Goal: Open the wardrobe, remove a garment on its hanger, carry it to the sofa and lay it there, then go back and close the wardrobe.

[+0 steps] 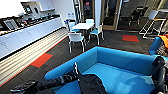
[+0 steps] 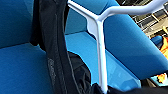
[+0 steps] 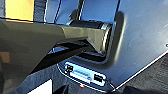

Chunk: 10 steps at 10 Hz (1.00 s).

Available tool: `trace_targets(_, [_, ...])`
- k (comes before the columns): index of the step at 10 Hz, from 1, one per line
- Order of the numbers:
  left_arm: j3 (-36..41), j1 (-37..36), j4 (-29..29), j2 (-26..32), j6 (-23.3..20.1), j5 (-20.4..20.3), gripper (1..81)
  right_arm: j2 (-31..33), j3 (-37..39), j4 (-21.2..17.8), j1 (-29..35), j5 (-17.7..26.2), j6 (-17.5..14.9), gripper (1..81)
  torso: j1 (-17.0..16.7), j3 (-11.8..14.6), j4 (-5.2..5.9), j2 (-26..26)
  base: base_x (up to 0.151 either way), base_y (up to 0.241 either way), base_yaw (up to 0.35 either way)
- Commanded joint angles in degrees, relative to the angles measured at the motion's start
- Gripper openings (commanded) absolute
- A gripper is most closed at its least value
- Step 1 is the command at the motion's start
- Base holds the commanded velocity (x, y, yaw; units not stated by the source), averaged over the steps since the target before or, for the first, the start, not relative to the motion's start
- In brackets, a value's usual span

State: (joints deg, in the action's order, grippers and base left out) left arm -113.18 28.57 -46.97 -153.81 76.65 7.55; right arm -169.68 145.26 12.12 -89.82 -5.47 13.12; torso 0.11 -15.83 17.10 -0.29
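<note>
The bright-blue sofa (image 1: 120, 60) lies right in front of me. My left arm reaches in from the lower left, and my left gripper (image 1: 73, 76) is shut on the stem of the pale hanger (image 1: 75, 69). The black garment (image 1: 91, 85) hangs from it and rests on the near part of the sofa seat. In the left wrist view the white hanger (image 2: 100, 50) stands close up, with the black garment (image 2: 53, 50) draped beside it over the blue sofa (image 2: 17, 65). My right arm (image 1: 160, 73) is a dark shape at the sofa's right end.
A white table (image 1: 83, 25) with white chairs (image 1: 76, 37) stands beyond the sofa. A long white counter (image 1: 27, 33) runs along the left wall. Orange carpet patches (image 1: 41, 60) mark the dark floor. Another blue seat (image 1: 155, 45) holding something orange (image 1: 165, 39) is at the right.
</note>
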Motion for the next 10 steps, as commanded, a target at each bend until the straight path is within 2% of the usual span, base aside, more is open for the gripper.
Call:
trace_targets(1, [1.0, -7.3, -3.6, 1.4, -0.3, -0.3, 1.0, -0.9, -0.9, 0.3, 0.5, 3.5, 0.0, 81.1, 0.0, 0.0, -0.07, 0.0, 0.000, 0.000, 0.000])
trace_targets(5, [1.4, -1.0, -6.4, 4.7, -0.3, -0.4, 1.0, -0.9, -1.0, 0.5, 0.5, 3.5, 0.0, 81.1, 0.0, 0.0, 0.15, 0.0, 0.000, 0.000, 0.000])
trace_targets(10, [0.0, 4.3, -8.2, 6.1, -0.3, -0.4, 1.0, -0.9, -1.0, 0.6, 0.3, 3.4, -0.1, 81.1, 0.0, 0.0, 0.15, 0.0, 0.000, 0.000, 0.000])
